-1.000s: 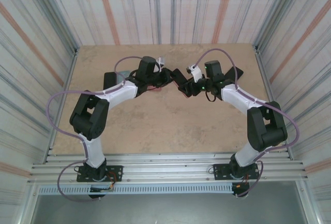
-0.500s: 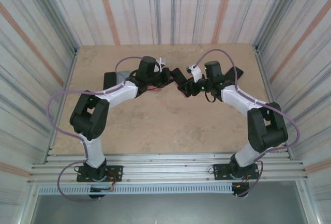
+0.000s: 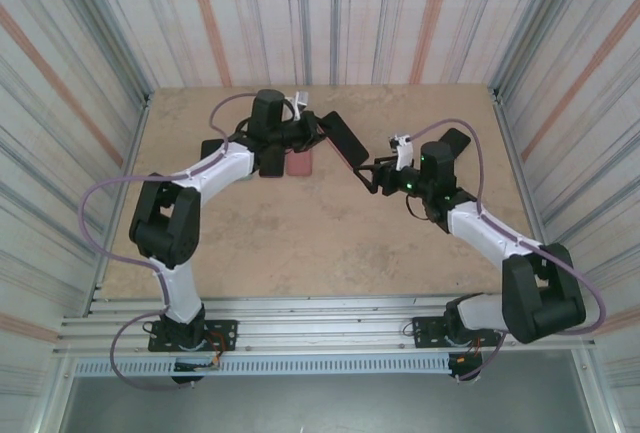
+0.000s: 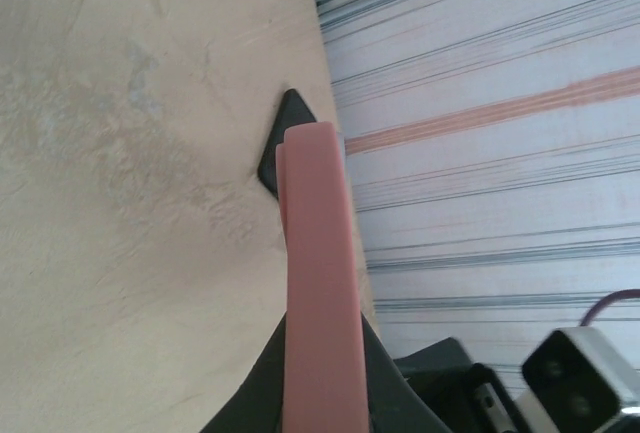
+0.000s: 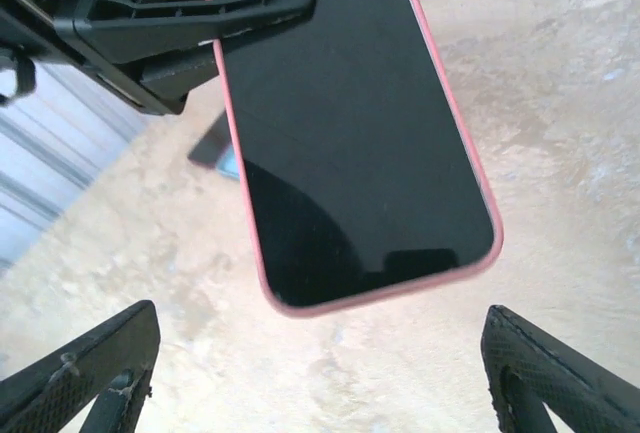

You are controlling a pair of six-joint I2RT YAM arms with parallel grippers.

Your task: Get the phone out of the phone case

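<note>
Cased phone [image 5: 350,133] in left pincer [image 3: 318,133]

Table [image 3: 330,243]: flat tan board with a mottled, pale-streaked surface, closed in at the back and both sides by ribbed, striped wall panels. Lying directly on it toward the far left of centre: one small pink rectangular piece [image 3: 300,165], flat. Just beside it on the left is a dark flat piece [image 3: 270,162], partly hidden, identity not determinable.

Pink phone case [image 4: 318,283] edge-on, clamped in the left gripper [image 4: 322,388], above tan table [image 4: 120,203], striped wall [image 4: 500,103] beyond
</note>
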